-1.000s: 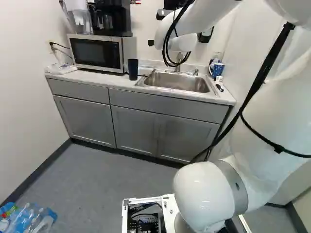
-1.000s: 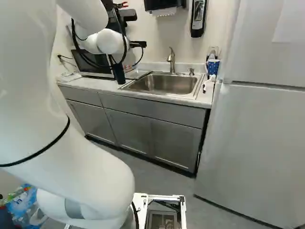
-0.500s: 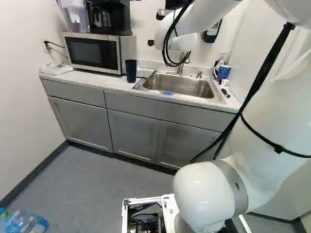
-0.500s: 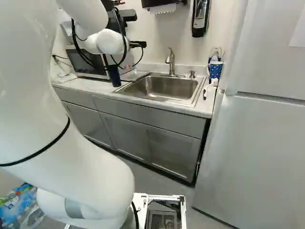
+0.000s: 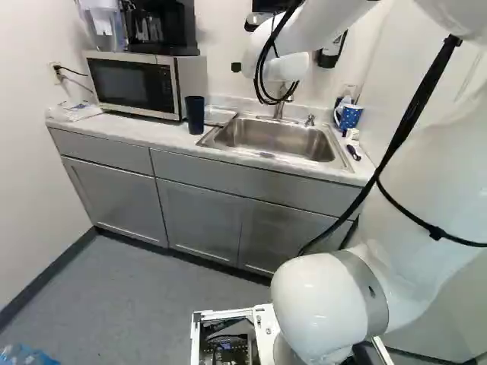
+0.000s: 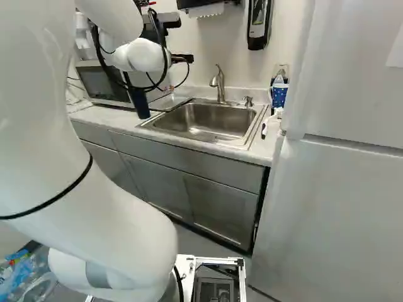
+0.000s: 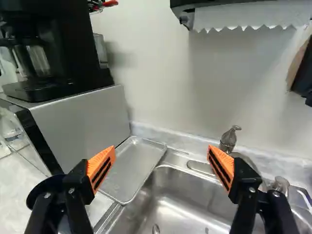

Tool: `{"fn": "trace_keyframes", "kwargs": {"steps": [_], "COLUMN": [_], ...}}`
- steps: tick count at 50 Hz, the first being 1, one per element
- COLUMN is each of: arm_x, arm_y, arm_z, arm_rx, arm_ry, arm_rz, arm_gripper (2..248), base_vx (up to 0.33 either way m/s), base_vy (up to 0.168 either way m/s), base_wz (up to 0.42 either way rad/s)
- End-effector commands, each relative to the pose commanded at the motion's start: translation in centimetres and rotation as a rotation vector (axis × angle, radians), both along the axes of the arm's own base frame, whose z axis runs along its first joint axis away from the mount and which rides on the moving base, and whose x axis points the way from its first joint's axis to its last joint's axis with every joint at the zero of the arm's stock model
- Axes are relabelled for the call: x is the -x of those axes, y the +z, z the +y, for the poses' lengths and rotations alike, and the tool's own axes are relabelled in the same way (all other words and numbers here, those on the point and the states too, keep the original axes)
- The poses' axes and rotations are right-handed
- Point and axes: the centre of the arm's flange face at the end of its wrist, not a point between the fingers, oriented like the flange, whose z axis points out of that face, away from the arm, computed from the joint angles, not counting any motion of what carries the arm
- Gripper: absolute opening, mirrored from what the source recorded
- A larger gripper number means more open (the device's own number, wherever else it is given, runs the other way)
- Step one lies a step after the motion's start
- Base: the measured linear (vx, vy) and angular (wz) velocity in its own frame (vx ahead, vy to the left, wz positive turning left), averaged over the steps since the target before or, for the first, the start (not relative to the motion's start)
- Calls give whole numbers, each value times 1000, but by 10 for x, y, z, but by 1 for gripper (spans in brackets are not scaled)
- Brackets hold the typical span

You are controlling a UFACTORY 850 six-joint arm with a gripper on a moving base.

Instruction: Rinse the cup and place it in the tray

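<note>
Dark blue cup (image 5: 195, 114) stands upright on the counter, left of the sink and in front of the microwave. My gripper (image 6: 182, 58) is mostly hidden by the wrist in the right base view. In the wrist view the gripper (image 7: 162, 163) is open, its orange-padded fingers wide apart with nothing held. A dark rim, apparently the cup's (image 7: 40, 191), shows outside one finger, partly covered by it. Shallow metal tray (image 7: 134, 168) lies ahead, between microwave and sink (image 7: 185, 200). Over the sink stands the faucet (image 6: 220, 83).
Microwave (image 5: 137, 85) with a black coffee maker (image 7: 53, 48) on top borders the tray. A blue patterned mug (image 5: 349, 116) stands right of the sink. Paper towel dispenser (image 7: 243, 14) hangs above; the fridge (image 6: 340, 189) is at the right.
The base has moved: counter, sink and cup shift leftward in both base views and the counter looks nearer. The arm holds its pose, and the gripper remains open.
</note>
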Motion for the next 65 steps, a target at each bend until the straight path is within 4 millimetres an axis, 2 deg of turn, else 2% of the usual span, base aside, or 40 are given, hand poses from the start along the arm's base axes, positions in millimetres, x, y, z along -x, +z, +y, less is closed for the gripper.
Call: {"fn": "trace_keyframes", "kwargs": {"steps": [35, 65], "arm_x": [-5, -58], "arm_y": [0, -3], "arm_z": [0, -9], "arm_rx": [0, 0], "arm_ry": [0, -24], "arm_rz": [0, 30], "arm_gripper": [247, 247], "base_vx": [20, 0], "base_vy": [-15, 0], "base_wz": [-3, 0]}}
